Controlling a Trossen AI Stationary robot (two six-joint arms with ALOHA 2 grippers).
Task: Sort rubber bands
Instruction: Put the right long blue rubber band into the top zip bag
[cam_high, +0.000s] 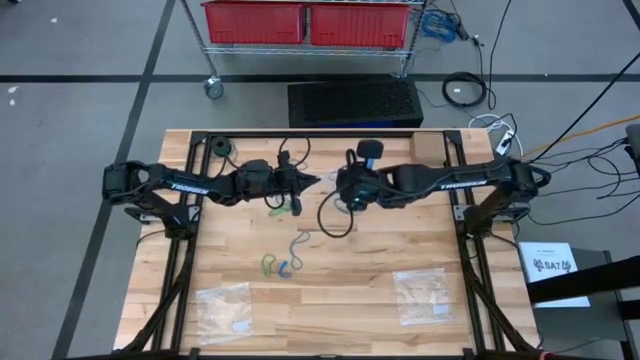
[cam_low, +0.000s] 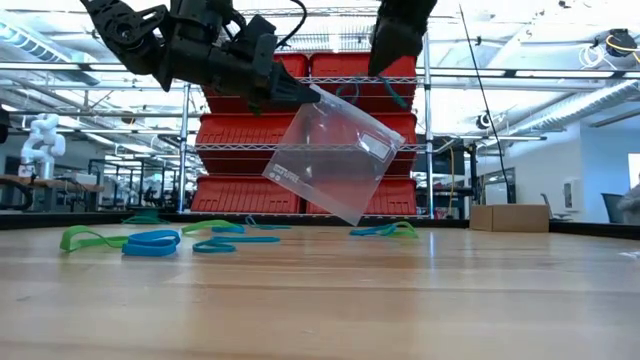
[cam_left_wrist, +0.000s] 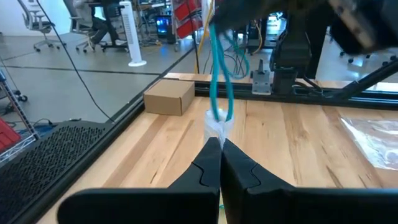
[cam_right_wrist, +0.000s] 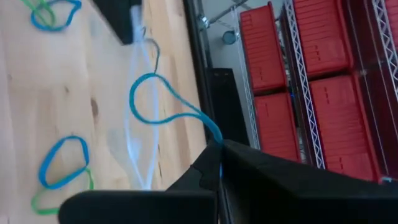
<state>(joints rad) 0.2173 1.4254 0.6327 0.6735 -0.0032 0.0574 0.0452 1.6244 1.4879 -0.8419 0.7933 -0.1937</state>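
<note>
Now the right pincer (cam_right_wrist: 219, 163) pinches a thin blue rubber loop (cam_right_wrist: 163, 99) dangling beside the clear plastic bag (cam_low: 330, 155) gripped by the left pincer (cam_left_wrist: 220, 149).

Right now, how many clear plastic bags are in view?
3. One bag hangs tilted above the table, pinched by the left gripper. Two lie flat on the table, one on the left arm's side, one on the right arm's. Others could hide under the arms.
</note>
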